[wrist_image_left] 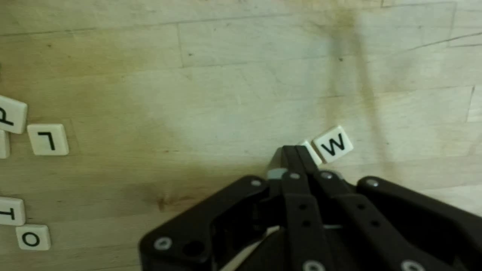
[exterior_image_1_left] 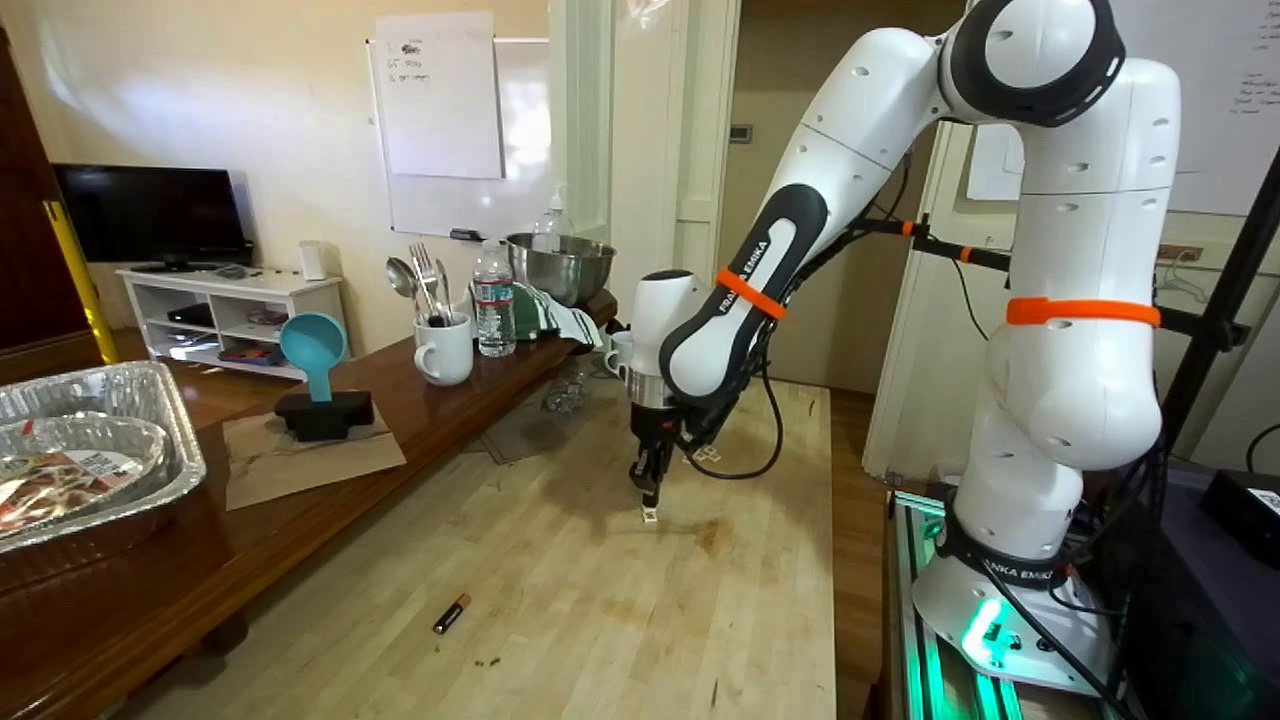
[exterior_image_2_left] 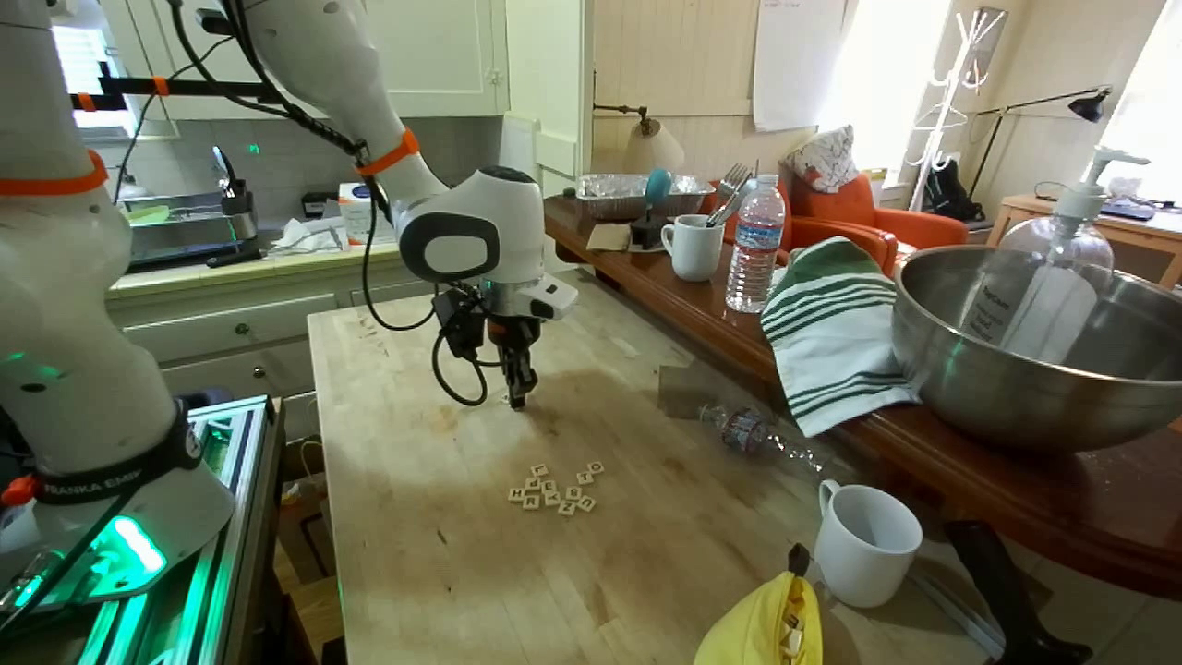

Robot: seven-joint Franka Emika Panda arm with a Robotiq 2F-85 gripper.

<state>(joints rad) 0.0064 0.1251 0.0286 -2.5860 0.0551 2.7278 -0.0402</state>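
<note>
One letter tile marked W (wrist_image_left: 333,144) lay face up on the pale wooden table (exterior_image_1_left: 600,620), just beside a second tile (wrist_image_left: 313,153) that the end effector (wrist_image_left: 296,149) mostly covered in the wrist view. The end effector pointed down at that spot, its black fingers (wrist_image_left: 289,155) pressed together; whether they touched the covered tile could not be made out. Well apart, toward the left edge of the wrist view, lay tiles marked L (wrist_image_left: 48,139) and O (wrist_image_left: 33,238), with others cut off by that edge. In an exterior view, a loose cluster of tiles (exterior_image_2_left: 552,499) lay between the end effector and a yellow pouch (exterior_image_2_left: 753,623), which sat partly open near a white mug (exterior_image_2_left: 863,550). A battery (exterior_image_1_left: 452,613) rested elsewhere on the table. A crumpled plastic bottle (exterior_image_2_left: 743,430) lay near a raised dark ledge (exterior_image_1_left: 430,415), which carried a mug of cutlery (exterior_image_1_left: 448,350), a water bottle (exterior_image_1_left: 494,320), a striped towel (exterior_image_2_left: 826,342) and a steel bowl (exterior_image_2_left: 1016,397) holding a pump bottle (exterior_image_2_left: 1043,305).
</note>
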